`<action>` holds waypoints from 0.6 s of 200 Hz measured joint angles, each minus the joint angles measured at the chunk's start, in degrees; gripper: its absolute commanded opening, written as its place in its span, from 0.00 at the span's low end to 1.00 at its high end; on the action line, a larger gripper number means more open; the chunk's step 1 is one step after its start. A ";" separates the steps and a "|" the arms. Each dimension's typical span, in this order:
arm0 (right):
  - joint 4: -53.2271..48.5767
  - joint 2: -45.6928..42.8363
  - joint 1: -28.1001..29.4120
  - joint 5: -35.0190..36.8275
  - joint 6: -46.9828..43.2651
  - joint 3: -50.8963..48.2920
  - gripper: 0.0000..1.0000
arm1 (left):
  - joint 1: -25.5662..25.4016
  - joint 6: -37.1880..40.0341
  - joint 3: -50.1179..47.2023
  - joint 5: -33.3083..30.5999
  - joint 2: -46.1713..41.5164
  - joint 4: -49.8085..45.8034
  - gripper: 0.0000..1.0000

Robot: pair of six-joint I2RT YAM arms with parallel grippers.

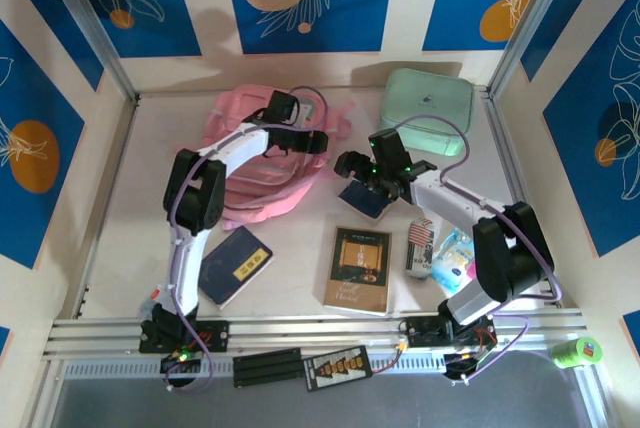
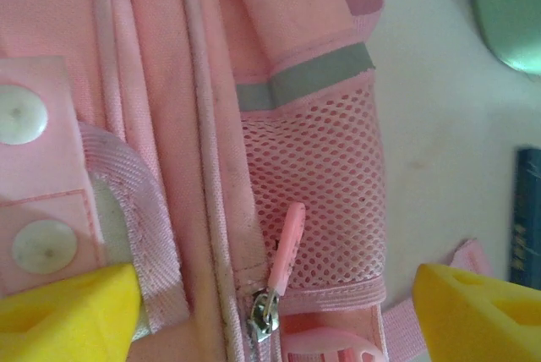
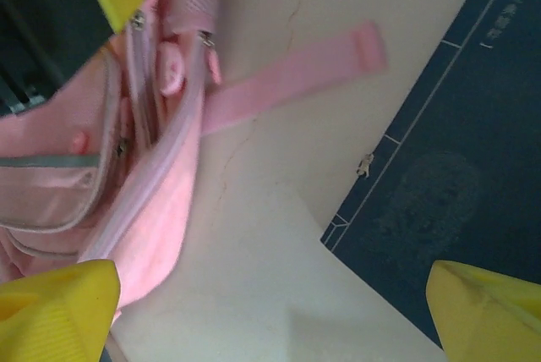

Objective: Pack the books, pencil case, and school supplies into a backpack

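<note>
Soft and floppy, the pink backpack (image 1: 262, 163) lies far-centre under the spread left gripper (image 2: 272, 311), probably best taken by its small zipper pull (image 2: 287, 248), while the spread right gripper (image 3: 279, 311) hangs beside a thin navy book (image 3: 448, 184).

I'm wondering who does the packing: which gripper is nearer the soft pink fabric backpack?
Left. The left gripper hovers open directly over the mesh side pocket of the backpack; the right gripper sits beside it, above the table and a flat navy blue book.

Open table (image 1: 130, 198) left of backpack (image 1: 232, 113); books (image 1: 360, 268) and box (image 1: 430, 108) seemingly crowd right.
</note>
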 measured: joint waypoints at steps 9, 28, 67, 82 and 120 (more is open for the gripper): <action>0.50 -0.46 -0.39 -0.28 -0.02 -0.33 0.94 | -0.66 -0.13 -0.04 0.17 -0.63 -1.20 0.83; 1.16 -0.59 -1.09 -1.27 0.00 -0.39 0.94 | -0.81 -1.60 -2.16 -0.15 -4.39 -3.45 0.85; 1.92 0.33 -1.55 -4.09 0.00 -0.33 0.94 | 2.10 -8.61 -18.14 -4.15 -23.54 -1.29 0.86; 1.92 1.60 -1.55 -5.03 0.02 -0.31 0.94 | 3.23 -12.20 -25.86 -6.45 -31.54 0.70 0.86; 1.57 5.07 -1.55 -6.88 0.09 1.36 0.89 | 4.96 -19.26 -41.03 -11.13 -42.51 2.23 0.87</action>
